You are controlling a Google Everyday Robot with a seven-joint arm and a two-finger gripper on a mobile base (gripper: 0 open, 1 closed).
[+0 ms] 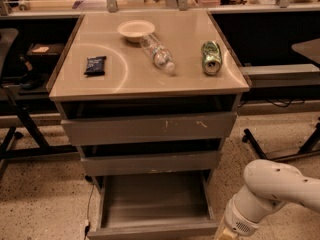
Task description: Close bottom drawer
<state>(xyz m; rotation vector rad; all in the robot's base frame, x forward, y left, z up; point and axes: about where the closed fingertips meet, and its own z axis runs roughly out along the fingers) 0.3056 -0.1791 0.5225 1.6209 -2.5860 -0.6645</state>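
At the foot of the grey cabinet, the bottom drawer (150,230) stands pulled well out beneath the middle drawer (150,163). Just beside its right front corner, the gripper (226,233) sits at the lower frame edge under the white arm (272,186); whether it is open or closed cannot be told. Above, the worktop (150,81) carries a bowl (136,30), a lying bottle (157,54), a can (211,57) and a dark packet (95,65).

On your tan cabinet top (150,81) lie a pale bowl (136,30) at the back, a clear bottle (157,54) on its side just beside it, a green can (211,57) tipped over near the right edge, and a dark packet (95,65) near the left. The gripper (225,234) sits low by the cabinet's front right corner.
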